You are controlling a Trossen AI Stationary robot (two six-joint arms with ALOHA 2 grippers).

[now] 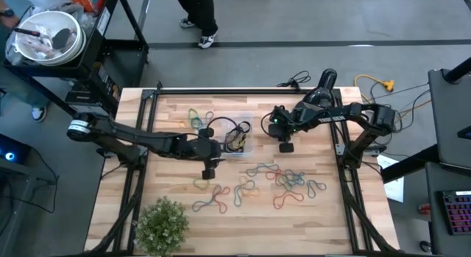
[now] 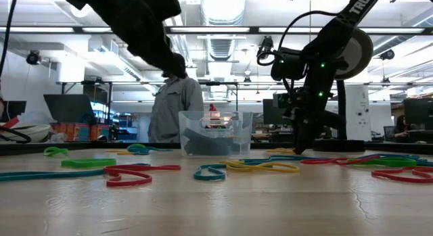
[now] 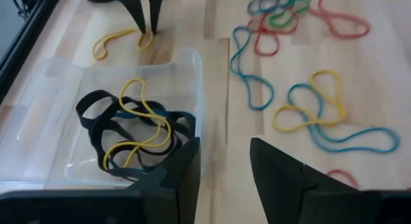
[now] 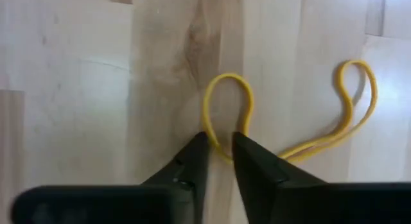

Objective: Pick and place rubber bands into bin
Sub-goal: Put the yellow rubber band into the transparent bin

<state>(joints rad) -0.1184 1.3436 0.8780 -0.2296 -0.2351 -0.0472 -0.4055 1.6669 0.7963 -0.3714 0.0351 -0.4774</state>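
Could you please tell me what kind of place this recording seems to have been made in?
Probably a robotics lab or workshop: a wooden worktable on a black frame, exposed ceiling ducts with strip lights, and monitors on benches behind, where a person stands.

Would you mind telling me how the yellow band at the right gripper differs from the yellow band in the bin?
The yellow band at the right gripper lies on bare wood; the yellow band in the bin rests on black bands. The first is between the closing fingers; the second lies free, the left gripper open over the bin's rim. Both are thin yellow loops.

Several rubber bands [image 3: 131, 131] in bin [image 3: 192, 70], others on table [image 1: 309, 220].
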